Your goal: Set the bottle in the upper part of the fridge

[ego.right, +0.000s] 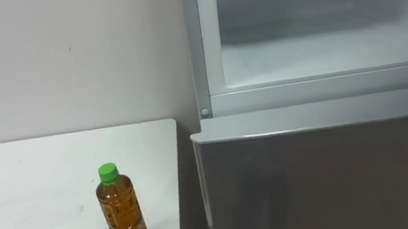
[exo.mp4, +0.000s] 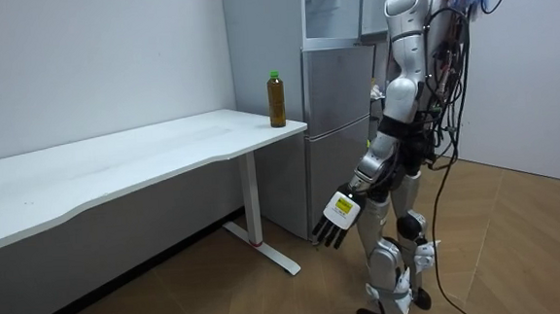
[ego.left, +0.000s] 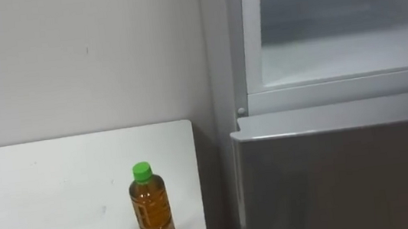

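bottle: the bottle (ego.left: pixel 153 211) stands upright at bottom centre-left of the left eye view, near the right edge of the table (ego.left: pixel 44 194). Nobody's holding it.
left hand: the left hand (exo.mp4: pixel 337 217) hangs low in the room view's middle, fingers loose and spread, holding nothing.
fridge: the upper fridge (ego.left: pixel 351 51), top right, looks open already.
risk: it's tall and skinny and close to the edge, so I reckon a clumsy sideways reach knocks it over or off the table.
other risk: the bottle's base could clip the compartment's front lip going in.
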Available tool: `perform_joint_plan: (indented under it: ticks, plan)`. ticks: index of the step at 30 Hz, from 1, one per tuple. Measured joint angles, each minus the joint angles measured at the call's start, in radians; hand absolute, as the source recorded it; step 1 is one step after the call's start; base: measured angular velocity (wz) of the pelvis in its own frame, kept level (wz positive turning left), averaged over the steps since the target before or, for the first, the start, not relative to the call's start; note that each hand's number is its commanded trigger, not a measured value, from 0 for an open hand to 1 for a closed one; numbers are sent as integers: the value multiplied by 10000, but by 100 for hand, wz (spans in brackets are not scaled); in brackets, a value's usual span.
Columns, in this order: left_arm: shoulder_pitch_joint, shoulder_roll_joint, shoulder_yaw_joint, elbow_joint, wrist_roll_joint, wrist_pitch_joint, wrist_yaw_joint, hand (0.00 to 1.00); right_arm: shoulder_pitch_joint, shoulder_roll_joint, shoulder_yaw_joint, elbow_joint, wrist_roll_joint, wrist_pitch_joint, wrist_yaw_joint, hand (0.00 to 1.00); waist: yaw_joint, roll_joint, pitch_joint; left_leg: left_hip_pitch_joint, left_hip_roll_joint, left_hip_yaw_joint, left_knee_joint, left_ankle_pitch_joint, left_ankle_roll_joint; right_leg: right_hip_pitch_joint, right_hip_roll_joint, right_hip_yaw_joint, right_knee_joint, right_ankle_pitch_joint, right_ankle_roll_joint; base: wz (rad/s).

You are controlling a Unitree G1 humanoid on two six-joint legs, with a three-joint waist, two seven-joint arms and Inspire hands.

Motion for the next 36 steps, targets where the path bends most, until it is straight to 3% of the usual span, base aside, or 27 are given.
perform_joint_plan:
  ticks: [5, 7, 16, 22, 30, 36]
  plan:
    - [-116, 12, -48, -7, 112, 16, 281, 0, -177, -12, 297, -1449, 14, -143, 46, 0, -26, -45, 18, -27, -10, -57, 8, 0, 1, -37, -2, -25, -5, -5, 7, 2]
    - [-161, 3, -212, -18, 125, 69, 419, 0, -42, 4, 444, -2223, 29, -107, 74, 0, -16, -50, -20, -96, -12, -68, 32, 1, 1, -89, -5, -55, -5, -6, 7, 2]
    - [-391, -3, -431, 91, 123, 174, 682, 0, 61, -12, 1148, -5623, 139, -112, 214, 0, 13, -14, 51, -94, -2, -50, 34, 1, 1, -127, 11, 7, 42, 3, 4, -1]
    - [-401, 53, -427, 529, 217, 235, 687, 0, 69, -27, 1200, -6748, 181, -90, 307, 0, 239, -33, 57, -104, 8, -26, -6, -4, 7, -163, 7, 19, 171, 3, 4, 0]
    - [-213, 114, -418, 812, 937, 685, 700, 0, 68, -96, 1253, -8517, 208, 81, 561, 0, 515, -55, 42, -76, 11, 8, 16, -8, 13, -149, 14, 142, 249, 11, -5, -3]
    - [-185, 117, -431, 816, 1677, 1102, 699, 0, -364, -131, 1253, -9757, 417, 118, 753, 0, 521, -104, 27, -63, 14, 4, 25, -7, 14, -176, 12, 181, 319, 10, -5, 0]
